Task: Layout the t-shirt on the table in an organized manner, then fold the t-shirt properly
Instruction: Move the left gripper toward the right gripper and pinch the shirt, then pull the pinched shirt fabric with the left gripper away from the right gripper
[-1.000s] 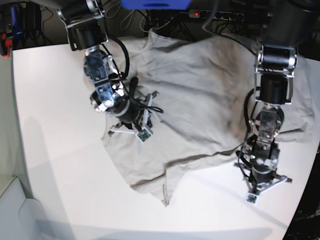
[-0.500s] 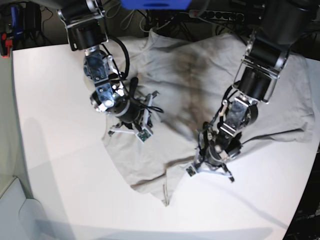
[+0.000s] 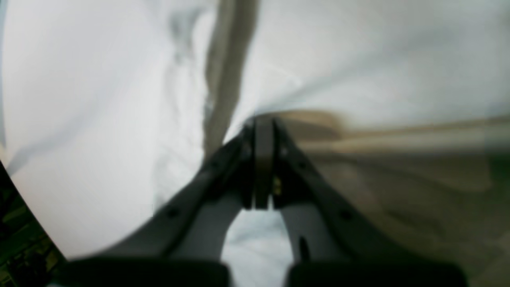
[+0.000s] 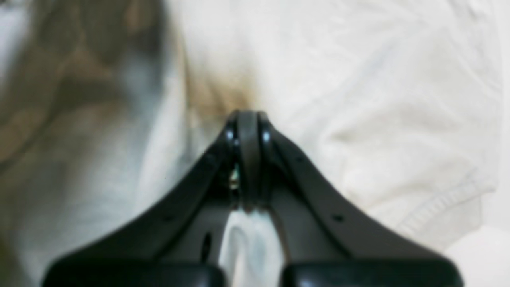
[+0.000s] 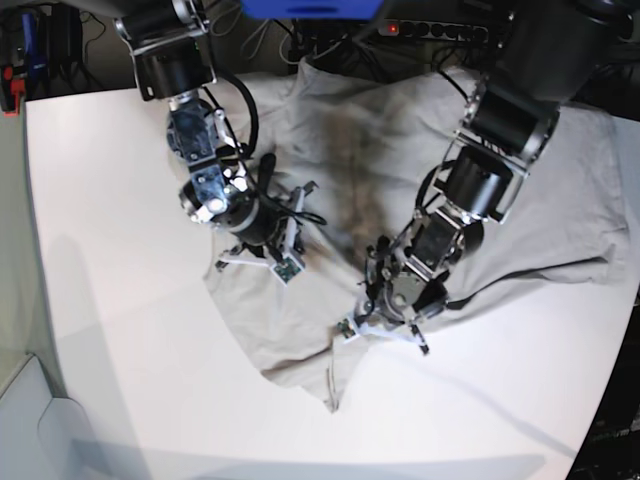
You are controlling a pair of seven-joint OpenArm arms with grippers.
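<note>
Seen from the base view: the t-shirt (image 5: 400,140) spread loosely over the upper middle and right part of the table (image 5: 100,300), with many wrinkles, one corner reaching down to the lower centre of the frame. Not flat, not folded.

At centre left of that view, the right gripper (image 5: 268,240) lying low on the left edge of the cloth, just beside the bare white surface. In the right wrist view, the right gripper (image 4: 248,119) with jaws pressed together, tip against pale fabric; a hemmed edge visible at the lower right of the frame. Impossible to tell whether any cloth is pinched between the jaws.

At centre of the base view, slightly to the right, the left gripper (image 5: 385,315) bent down onto the lower hem, near the border between cloth and table. In the left wrist view, the left gripper (image 3: 263,123) also closed, tip touching a fold where the t-shirt (image 3: 398,179) meets the table (image 3: 79,119). Picture blurred there, so a hold on the fabric cannot be confirmed.
</note>
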